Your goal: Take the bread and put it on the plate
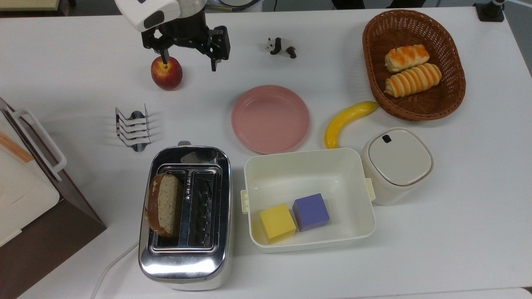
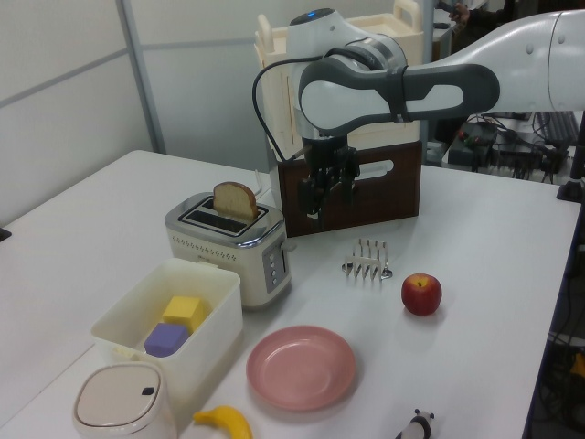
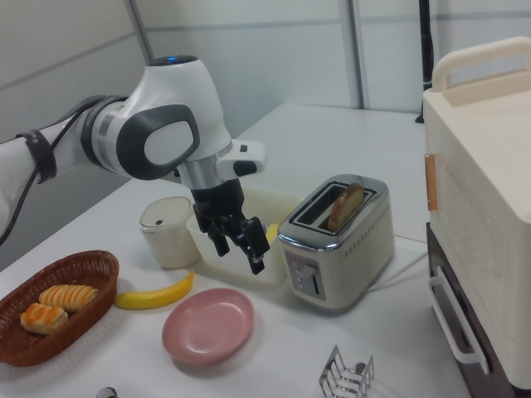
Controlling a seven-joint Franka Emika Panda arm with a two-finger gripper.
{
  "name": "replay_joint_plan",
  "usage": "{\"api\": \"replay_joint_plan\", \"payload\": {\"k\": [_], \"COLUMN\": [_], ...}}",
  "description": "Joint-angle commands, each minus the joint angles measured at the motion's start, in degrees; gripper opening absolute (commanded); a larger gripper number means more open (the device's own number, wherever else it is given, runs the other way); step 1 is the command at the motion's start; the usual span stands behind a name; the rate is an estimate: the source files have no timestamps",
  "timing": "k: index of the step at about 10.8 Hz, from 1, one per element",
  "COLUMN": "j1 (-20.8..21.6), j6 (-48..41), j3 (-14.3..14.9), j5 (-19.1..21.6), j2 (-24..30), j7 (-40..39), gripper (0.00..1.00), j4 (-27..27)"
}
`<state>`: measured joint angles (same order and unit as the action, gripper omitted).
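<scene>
The bread point(image 1: 164, 204) is a speckled tan slice with a brown crust, standing upright in the left slot of the chrome toaster point(image 1: 185, 249). It also shows sticking out of the toaster in the left view point(image 2: 235, 199) and the right view point(image 3: 347, 206). The pink plate point(image 1: 270, 119) lies empty mid-table, beyond the toaster point(image 2: 302, 368) point(image 3: 207, 326). My gripper point(image 1: 189, 62) hangs open and empty above the table near the apple, well away from the bread point(image 2: 324, 197) point(image 3: 239, 255).
A red apple point(image 1: 166, 74) sits under one finger, with a metal toast rack point(image 1: 133, 126) nearby. A white tub point(image 1: 307, 166) holds a yellow and a purple cube. A banana point(image 1: 347, 120), lidded jar point(image 1: 397, 162), roll basket point(image 1: 413, 104) and toy panda point(image 1: 280, 46) stand to the top view's right. A brown box point(image 1: 50, 220) is at its left.
</scene>
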<state>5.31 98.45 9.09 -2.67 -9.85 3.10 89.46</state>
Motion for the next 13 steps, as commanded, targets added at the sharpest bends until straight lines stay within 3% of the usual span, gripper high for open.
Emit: {"api": "replay_joint_plan", "payload": {"k": [1,13], "j1": [0.41,0.14], "j6": [-0.1,-0.01], "j3": [0.14,0.22], "j5": [-0.49,-0.05], "j2": [0.97,0.89], "j7": [0.24,-4.67], "gripper": [1.0,1.0], "j4": [1.41,1.5]}}
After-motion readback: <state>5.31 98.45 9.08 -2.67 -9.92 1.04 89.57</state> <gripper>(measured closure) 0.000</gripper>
